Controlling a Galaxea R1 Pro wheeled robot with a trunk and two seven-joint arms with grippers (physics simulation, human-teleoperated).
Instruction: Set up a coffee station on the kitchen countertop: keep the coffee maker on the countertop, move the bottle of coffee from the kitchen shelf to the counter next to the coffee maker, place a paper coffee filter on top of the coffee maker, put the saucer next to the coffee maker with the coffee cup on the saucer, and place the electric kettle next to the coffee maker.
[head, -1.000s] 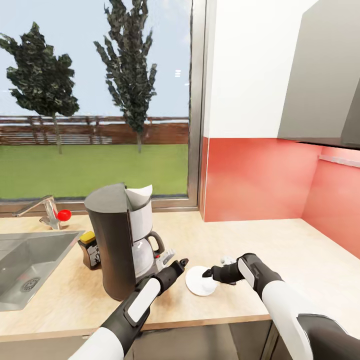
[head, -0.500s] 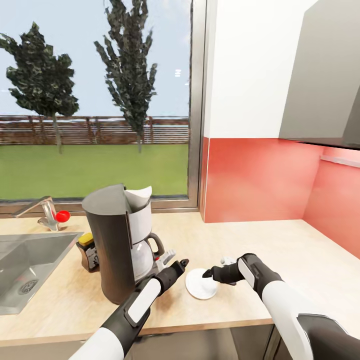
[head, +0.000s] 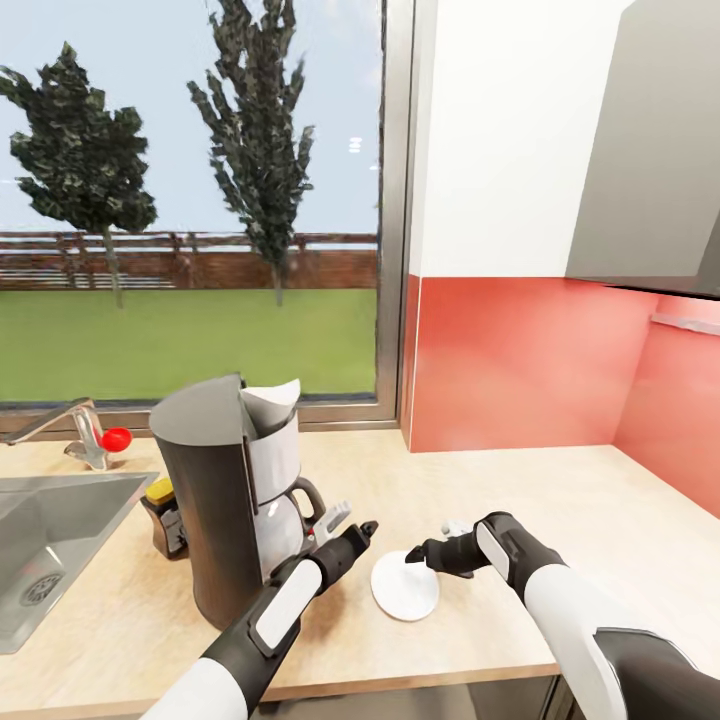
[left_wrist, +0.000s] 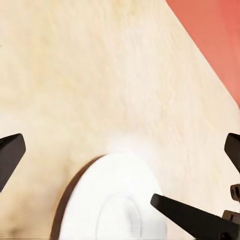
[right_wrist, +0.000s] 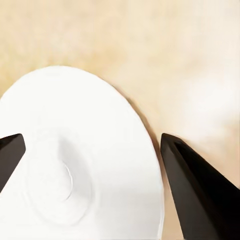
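Observation:
The coffee maker (head: 215, 500) stands on the countertop (head: 560, 500) with the paper coffee filter (head: 268, 405) on its top. Behind it on the left is the bottle of coffee (head: 162, 512). To its right the saucer (head: 404, 592) lies flat (left_wrist: 112, 205) (right_wrist: 80, 160). My right gripper (head: 414, 554) hovers open over the saucer's far edge, nothing between its fingers (right_wrist: 197, 190). Close to the saucer's left, my left gripper (head: 366, 527) is open too, fingers (left_wrist: 10, 155) wide apart. Something small and white (head: 455, 527) peeks from behind the right gripper; whether it is the coffee cup I cannot tell. The electric kettle is out of view.
A steel sink (head: 60, 530) with a tap (head: 80, 440) and red knob lies at the left. The window is behind the counter, a red backsplash (head: 520, 370) at the right, and a grey wall cabinet (head: 650, 150) above it. Bare worktop stretches right of the saucer.
The counter and what stands on it have shifted down in the picture, so the camera has moved. Both grippers stay open. The saucer now lies a little nearer to me relative to the right gripper.

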